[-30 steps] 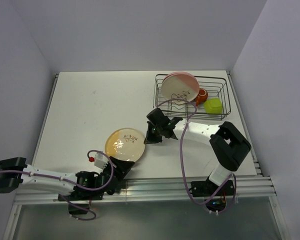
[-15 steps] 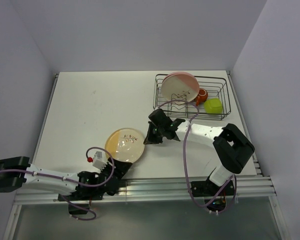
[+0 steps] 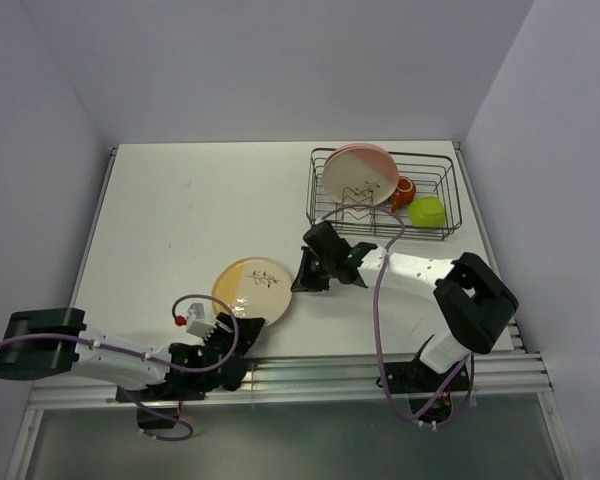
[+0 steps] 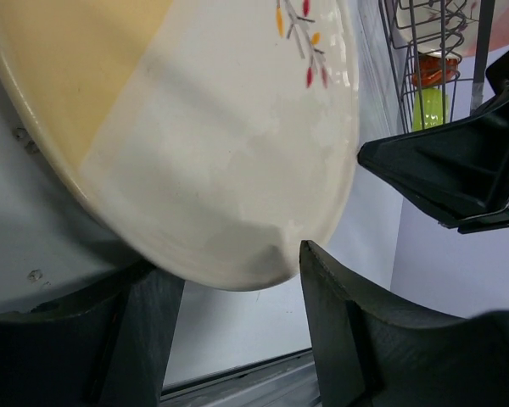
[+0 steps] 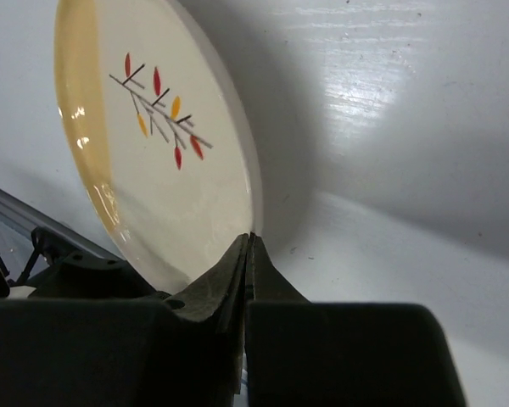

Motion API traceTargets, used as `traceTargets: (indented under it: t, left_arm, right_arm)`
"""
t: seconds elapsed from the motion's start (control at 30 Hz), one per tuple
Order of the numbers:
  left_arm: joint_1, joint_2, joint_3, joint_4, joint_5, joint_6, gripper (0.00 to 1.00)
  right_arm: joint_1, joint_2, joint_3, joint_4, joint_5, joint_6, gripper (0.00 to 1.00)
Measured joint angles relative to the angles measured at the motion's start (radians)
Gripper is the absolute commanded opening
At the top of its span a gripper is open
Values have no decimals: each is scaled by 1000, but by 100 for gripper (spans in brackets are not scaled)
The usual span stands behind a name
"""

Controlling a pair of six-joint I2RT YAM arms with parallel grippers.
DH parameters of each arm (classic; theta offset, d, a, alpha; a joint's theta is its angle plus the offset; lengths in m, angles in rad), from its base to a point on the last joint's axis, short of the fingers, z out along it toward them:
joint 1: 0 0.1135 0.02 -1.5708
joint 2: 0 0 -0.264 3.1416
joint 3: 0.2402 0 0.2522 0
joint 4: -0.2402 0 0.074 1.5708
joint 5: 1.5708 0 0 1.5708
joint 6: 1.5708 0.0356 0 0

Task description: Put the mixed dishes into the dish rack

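The yellow-and-cream leaf-sprig plate (image 3: 250,290) lies near the front of the table (image 3: 160,220). The left gripper (image 4: 237,280) is open, fingers straddling the plate's near rim. The right gripper (image 5: 251,242), pinched closed, tips meet its right rim.

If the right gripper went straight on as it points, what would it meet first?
The rim of the yellow-and-cream plate, which lies just ahead of the right gripper, whose jaws are shut. Whether they touch is unclear.
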State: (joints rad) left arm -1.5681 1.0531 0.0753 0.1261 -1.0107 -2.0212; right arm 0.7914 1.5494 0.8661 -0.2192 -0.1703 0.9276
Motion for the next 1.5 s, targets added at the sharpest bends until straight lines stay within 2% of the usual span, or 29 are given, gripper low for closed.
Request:
traceTargets:
  t: [0.33,0.47,0.57,0.63,0.73,0.8,0.87,0.93,0.97,1.0,1.03,1.07,1.1,1.17,1.33,1.5]
  left_arm:
    - [0,-106,-6,-135,-13,1,62]
    - [3,-106,-7,-153,-19,3,53]
    - [10,-99,-11,-168,-26,7,36]
    - [12,-97,-17,-180,-31,11,30]
    - [14,-93,-23,-190,-37,15,12]
    - [16,-93,-23,-192,-42,16,5]
    - [16,-98,-23,-195,-43,19,1]
    - [16,-114,-23,-201,-42,19,4]
    - [16,-130,-23,-209,-40,19,14]
    - [16,-145,-23,-222,-40,21,19]
    - [17,-156,-23,-234,-37,19,24]
    - [18,-171,-23,-255,-31,20,32]
    - [18,-183,-23,-276,-28,19,36]
    - [18,-200,-18,-312,-17,18,40]
    - [19,-192,74,-416,17,19,45]
    - [19,-194,108,-439,30,19,46]
  right_arm:
    - [5,-19,-29,51,-30,19,0]
    - [17,-19,-40,59,-31,26,0]
    - [34,-19,-41,60,-30,26,0]
    - [43,-21,-41,59,-30,25,0]
    - [52,-26,-41,58,-27,21,0]
    - [57,-35,-41,51,-19,17,0]
    - [58,-44,-41,43,-10,3,0]
    - [58,-47,-41,31,1,-14,0]
    - [58,-47,-41,22,5,-25,0]
    - [58,-47,-41,13,8,-32,4]
    - [56,-47,-41,8,12,-36,15]
    - [52,-46,-41,5,14,-42,41]
    - [52,-44,-41,2,21,-43,50]
    - [49,-28,-27,-20,46,-72,60]
    - [42,109,97,-100,103,-128,62]
    - [41,223,188,-142,123,-153,58]
